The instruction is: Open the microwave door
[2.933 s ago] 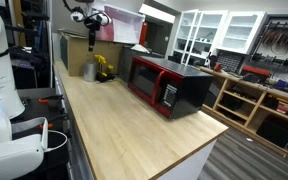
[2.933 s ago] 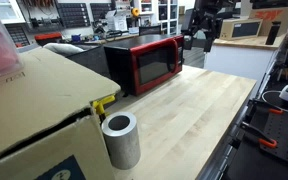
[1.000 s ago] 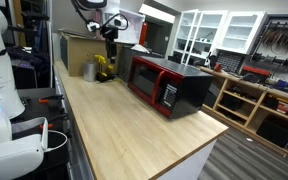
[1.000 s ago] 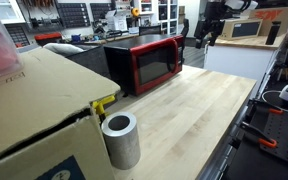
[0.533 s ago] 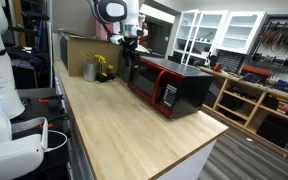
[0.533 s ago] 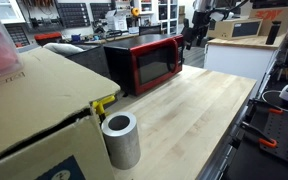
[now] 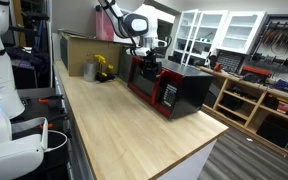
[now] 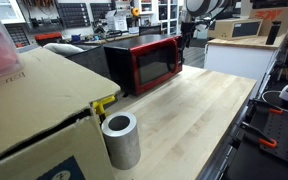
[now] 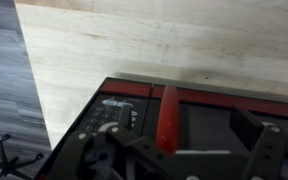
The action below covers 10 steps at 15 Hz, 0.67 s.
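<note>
The microwave (image 7: 174,88) stands on the wooden counter, black casing with a red front; it also shows in an exterior view (image 8: 144,60). The microwave door (image 8: 154,63) sits shut against the front. In the wrist view I look down on the door's dark window (image 9: 216,128), its red handle bar (image 9: 169,112) and the control strip (image 9: 109,112). My gripper (image 7: 147,53) hangs in front of the microwave door's upper part, also seen in an exterior view (image 8: 189,30). In the wrist view the gripper (image 9: 184,133) is open, its jaws standing either side of the handle, touching nothing.
A brown cardboard box (image 7: 79,48) stands at the back of the counter, large in the foreground of an exterior view (image 8: 34,110). A grey cylinder (image 8: 121,140) and a yellow object (image 7: 104,66) sit beside it. The wooden counter (image 7: 134,130) ends at an edge beyond the microwave.
My gripper has moved from above the cardboard box end of the counter across and down to the microwave's front. The door has stayed shut.
</note>
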{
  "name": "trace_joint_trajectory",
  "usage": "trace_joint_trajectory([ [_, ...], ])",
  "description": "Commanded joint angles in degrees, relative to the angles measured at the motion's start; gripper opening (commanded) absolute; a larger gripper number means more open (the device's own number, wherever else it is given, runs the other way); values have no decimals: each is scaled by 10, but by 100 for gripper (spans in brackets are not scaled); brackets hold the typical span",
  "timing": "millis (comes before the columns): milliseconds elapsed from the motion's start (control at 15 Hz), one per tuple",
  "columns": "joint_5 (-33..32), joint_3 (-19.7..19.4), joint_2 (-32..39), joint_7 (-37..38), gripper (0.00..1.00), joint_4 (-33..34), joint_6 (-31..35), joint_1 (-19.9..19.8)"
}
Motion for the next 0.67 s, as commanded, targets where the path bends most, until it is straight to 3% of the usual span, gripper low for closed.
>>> trace_joint_trajectory([
  [0, -39, -8, 47, -18, 100, 55, 10, -11],
  [600, -38, 8, 103, -21, 100, 114, 22, -22],
])
